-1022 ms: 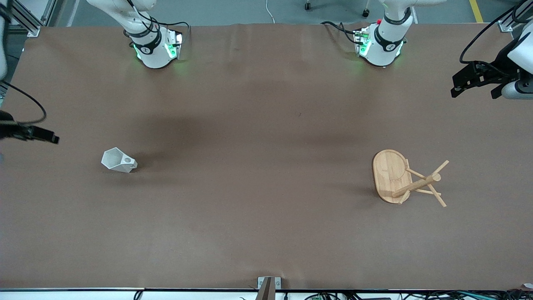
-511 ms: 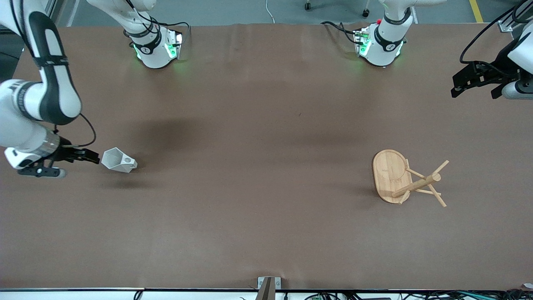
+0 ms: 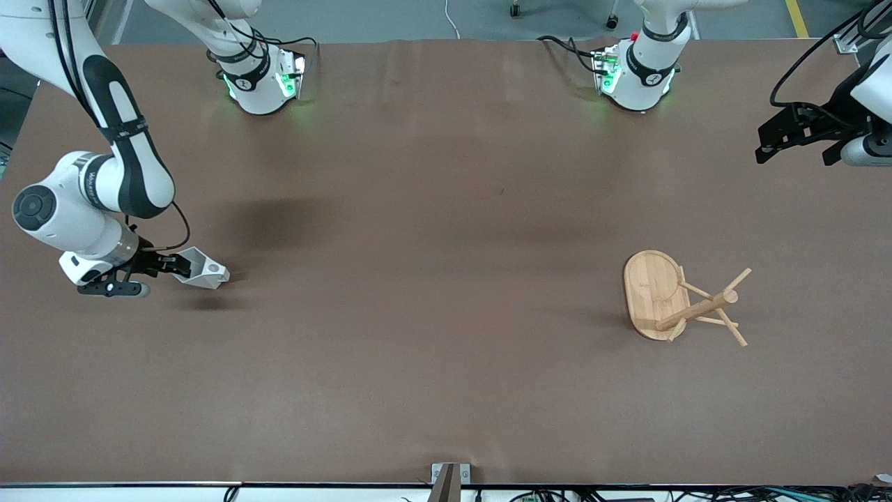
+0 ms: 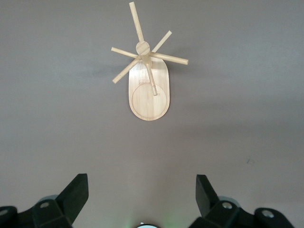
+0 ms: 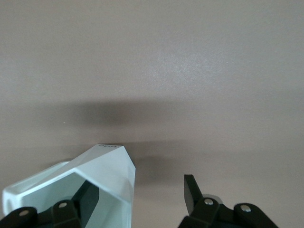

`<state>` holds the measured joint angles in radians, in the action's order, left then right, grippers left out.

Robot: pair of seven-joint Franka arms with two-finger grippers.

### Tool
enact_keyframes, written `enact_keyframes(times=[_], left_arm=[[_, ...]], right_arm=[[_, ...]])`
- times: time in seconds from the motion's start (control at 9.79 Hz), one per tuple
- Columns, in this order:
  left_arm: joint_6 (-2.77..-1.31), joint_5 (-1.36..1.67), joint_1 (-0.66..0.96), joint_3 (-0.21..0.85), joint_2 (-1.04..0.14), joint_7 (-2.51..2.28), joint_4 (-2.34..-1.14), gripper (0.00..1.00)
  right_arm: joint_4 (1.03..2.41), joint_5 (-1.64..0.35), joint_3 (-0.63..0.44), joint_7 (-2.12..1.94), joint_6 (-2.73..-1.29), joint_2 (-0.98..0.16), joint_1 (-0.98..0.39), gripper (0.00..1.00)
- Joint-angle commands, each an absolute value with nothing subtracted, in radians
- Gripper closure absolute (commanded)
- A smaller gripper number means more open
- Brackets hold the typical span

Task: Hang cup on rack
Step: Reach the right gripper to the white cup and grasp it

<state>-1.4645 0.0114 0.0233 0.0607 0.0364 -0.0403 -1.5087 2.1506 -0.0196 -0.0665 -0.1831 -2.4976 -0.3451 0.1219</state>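
Brown table (image 3: 446,230), grey floor (image 3: 390,17) above, yellow floor line (image 3: 796,17)

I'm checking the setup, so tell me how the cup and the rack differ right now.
The cup is white and faceted; the rack is light bamboo with thin pegs. The cup stands at the right arm's end with the open right gripper at its rim; the rack stands at the left arm's end, untouched, while the open left gripper waits. Both rest on the table.

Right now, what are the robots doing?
The right gripper is open at the rim of the cup, which stands upright on the table; one finger looks inside it. It isn't lifted yet. The rack stands toward the left arm's end. The left gripper waits, open, in the air.
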Motion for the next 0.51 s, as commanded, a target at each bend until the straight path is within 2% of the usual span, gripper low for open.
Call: enact_keyframes(times=[0.0, 0.41], left_arm=[[-1.471, -0.002, 0.026, 0.057, 0.043, -0.035, -1.543, 0.00], [-1.470, -0.015, 0.025, 0.055, 0.046, -0.023, -1.548, 0.00]], right_arm=[[2.164, -0.008, -0.058, -0.193, -2.517, -0.354, 0.132, 0.60], [2.158, -0.020, -0.057, -0.183, -2.505, -0.359, 0.133, 0.90]])
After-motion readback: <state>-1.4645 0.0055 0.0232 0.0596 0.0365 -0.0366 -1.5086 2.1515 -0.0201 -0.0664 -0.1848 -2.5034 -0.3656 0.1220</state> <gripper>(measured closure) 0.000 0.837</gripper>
